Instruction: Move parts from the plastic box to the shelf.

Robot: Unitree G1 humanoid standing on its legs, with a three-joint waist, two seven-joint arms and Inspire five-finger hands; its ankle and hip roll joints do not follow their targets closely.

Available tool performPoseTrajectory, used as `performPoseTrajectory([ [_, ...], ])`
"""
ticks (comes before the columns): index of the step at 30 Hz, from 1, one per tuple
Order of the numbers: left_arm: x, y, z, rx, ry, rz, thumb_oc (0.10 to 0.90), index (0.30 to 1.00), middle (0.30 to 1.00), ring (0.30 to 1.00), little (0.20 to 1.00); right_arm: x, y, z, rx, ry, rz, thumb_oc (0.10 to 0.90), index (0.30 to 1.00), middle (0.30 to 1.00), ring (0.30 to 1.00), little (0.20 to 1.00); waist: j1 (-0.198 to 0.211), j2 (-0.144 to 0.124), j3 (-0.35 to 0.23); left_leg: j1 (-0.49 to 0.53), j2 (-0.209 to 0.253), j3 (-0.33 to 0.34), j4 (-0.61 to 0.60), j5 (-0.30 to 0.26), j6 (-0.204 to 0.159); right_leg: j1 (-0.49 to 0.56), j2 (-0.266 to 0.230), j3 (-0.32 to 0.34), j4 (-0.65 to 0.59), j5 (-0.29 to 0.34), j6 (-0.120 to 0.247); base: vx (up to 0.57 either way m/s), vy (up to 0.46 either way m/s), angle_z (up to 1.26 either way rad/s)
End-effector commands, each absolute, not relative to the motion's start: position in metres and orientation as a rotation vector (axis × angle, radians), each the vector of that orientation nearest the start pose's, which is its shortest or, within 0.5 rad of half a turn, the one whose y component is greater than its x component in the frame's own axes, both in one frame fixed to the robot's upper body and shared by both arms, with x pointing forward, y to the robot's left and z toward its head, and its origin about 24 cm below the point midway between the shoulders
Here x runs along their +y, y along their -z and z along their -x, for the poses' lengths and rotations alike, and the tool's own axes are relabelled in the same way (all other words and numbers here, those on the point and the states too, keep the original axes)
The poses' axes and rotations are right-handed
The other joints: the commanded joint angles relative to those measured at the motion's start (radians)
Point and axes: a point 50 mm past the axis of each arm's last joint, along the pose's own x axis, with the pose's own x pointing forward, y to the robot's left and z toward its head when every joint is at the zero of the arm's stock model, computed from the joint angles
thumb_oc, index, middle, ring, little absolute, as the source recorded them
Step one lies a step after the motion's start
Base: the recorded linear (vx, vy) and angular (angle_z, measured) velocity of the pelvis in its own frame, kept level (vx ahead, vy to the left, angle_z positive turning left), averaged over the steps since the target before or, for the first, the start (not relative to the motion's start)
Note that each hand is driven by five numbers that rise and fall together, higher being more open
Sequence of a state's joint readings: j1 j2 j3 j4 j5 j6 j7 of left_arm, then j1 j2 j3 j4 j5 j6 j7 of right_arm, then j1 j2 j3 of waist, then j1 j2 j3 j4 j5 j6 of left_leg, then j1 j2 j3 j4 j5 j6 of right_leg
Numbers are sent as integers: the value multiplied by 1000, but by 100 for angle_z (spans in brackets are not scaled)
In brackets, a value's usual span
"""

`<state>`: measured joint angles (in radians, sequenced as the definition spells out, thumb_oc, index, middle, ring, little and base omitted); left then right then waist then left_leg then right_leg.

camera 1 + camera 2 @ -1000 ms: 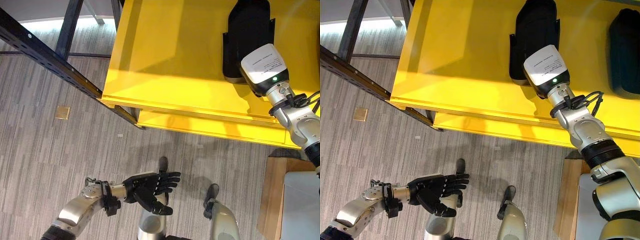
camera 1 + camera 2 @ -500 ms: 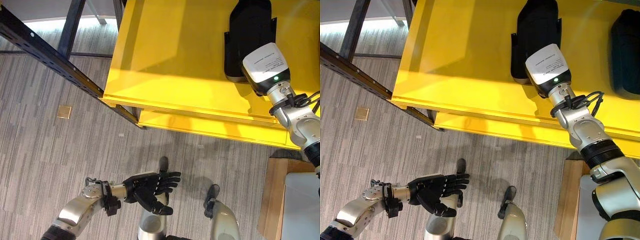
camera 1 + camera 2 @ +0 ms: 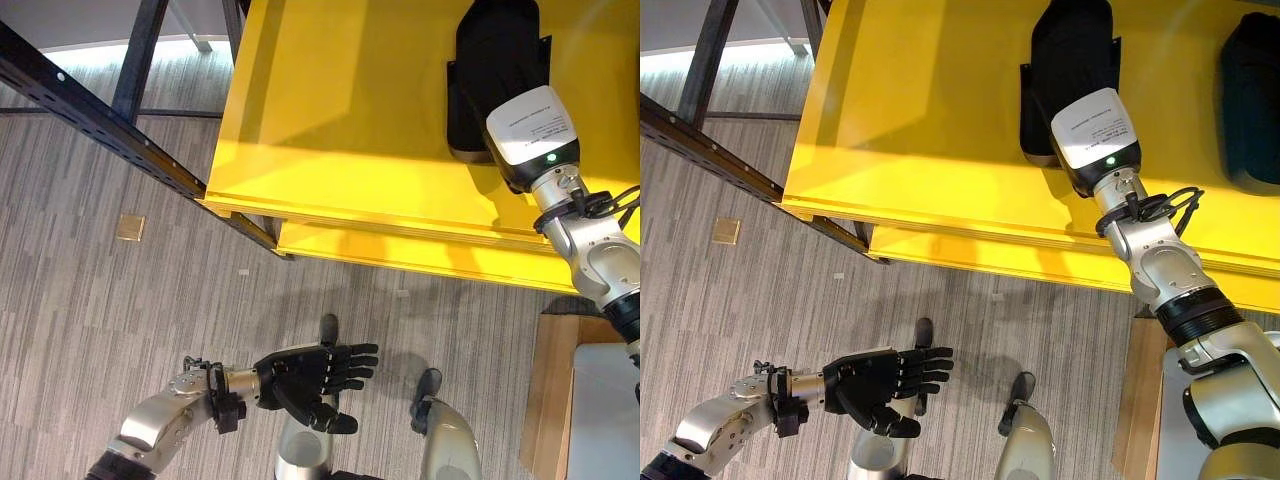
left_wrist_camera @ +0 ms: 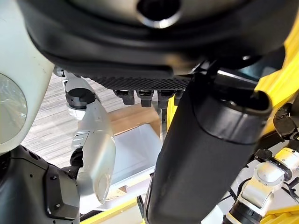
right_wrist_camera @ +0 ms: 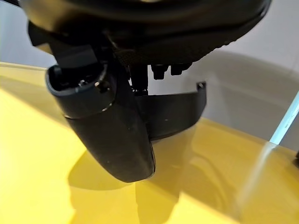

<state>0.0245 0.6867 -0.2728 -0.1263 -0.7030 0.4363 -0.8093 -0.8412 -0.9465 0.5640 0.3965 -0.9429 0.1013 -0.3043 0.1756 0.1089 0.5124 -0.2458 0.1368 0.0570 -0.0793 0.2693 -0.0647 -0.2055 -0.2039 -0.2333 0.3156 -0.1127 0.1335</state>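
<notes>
Black, long, round-ended part (image 3: 497, 70) lying flat on yellow shelf (image 3: 340, 120), right hand (image 5: 140, 42) upon it, grip undeterminable; left hand (image 3: 310, 370) released, fingers straight, above floor.

head eyes: downward, share shelf (image 3: 340, 120) | wrists: very close, perhaps blocked

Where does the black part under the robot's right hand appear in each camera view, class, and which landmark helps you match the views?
Left eye view: black part at top right, lying on the yellow shelf.
Right eye view: same part at top, right of centre.
Left wrist view: I cannot make it out.
Right wrist view: dark part on the yellow surface, just past the right hand.
Shared landmark: the yellow shelf.
</notes>
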Motion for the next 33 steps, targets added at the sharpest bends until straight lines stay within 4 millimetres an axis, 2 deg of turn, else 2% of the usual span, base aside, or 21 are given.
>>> performPoseTrajectory([
  [1, 151, -44, -192, 446, 1199, 341, 900, 1000, 1000, 1000, 1000, -249, -276, -351, -630, 545, 2067, 900, 1000, 1000, 1000, 1000, -21, -20, -26, 40, 47, 5, 86, -156, -19, -1, 37, 3, -18, -17, -44, 0, 0, 0],
  [10, 153, -43, -190, 444, 1195, 353, 900, 1000, 1000, 1000, 1000, -255, -265, -344, -635, 599, 2052, 900, 1000, 1000, 1000, 1000, -35, -19, -31, 46, 48, 11, 84, -158, -17, 4, 41, 14, -25, -16, -45, -1, 3, -1],
  [17, 154, -41, -189, 447, 1190, 356, 900, 1000, 1000, 1000, 1000, -257, -264, -342, -667, 625, 2037, 900, 1000, 1000, 1000, 1000, -35, -18, -38, 50, 48, 9, 85, -161, -16, 7, 41, 15, -25, -18, -46, 0, 0, 0],
  [20, 153, -41, -189, 445, 1192, 356, 900, 1000, 1000, 1000, 1000, -252, -265, -340, -780, 627, 1989, 900, 1000, 1000, 1000, 1000, -35, -17, -40, 52, 48, 10, 82, -160, -15, 8, 41, 15, -28, -17, -47, 0, 0, 0],
  [24, 152, -40, -189, 440, 1186, 365, 900, 1000, 1000, 1000, 1000, -242, -273, -333, -957, 683, 1894, 900, 1000, 1000, 1000, 1000, -41, -11, -43, 56, 47, 11, 81, -162, -15, 12, 40, 19, -30, -19, -48, 5, 15, -2],
  [28, 147, -40, -180, 467, 1309, 398, 900, 1000, 1000, 1000, 1000, -236, -287, -320, -1065, 760, 1729, 900, 1000, 1000, 1000, 1000, -56, -7, -49, 58, 45, 15, 83, -166, -14, 10, 40, 29, -30, -20, -48, 1, 8, 0],
  [31, 145, -39, -180, 457, 1291, 416, 900, 1000, 1000, 1000, 1000, -235, -292, -316, -1097, 787, 1637, 900, 1000, 1000, 1000, 1000, -63, -3, -51, 64, 45, 18, 81, -168, -14, 12, 40, 36, -29, -22, -48, 9, 38, -9],
  [33, 142, -37, -184, 440, 1223, 403, 900, 1000, 1000, 1000, 1000, -219, -299, -308, -1177, 773, 1460, 900, 1000, 1000, 1000, 1000, -74, 0, -58, 76, 43, 23, 80, -175, -12, 17, 41, 44, -26, -30, -53, 26, 56, -15],
])
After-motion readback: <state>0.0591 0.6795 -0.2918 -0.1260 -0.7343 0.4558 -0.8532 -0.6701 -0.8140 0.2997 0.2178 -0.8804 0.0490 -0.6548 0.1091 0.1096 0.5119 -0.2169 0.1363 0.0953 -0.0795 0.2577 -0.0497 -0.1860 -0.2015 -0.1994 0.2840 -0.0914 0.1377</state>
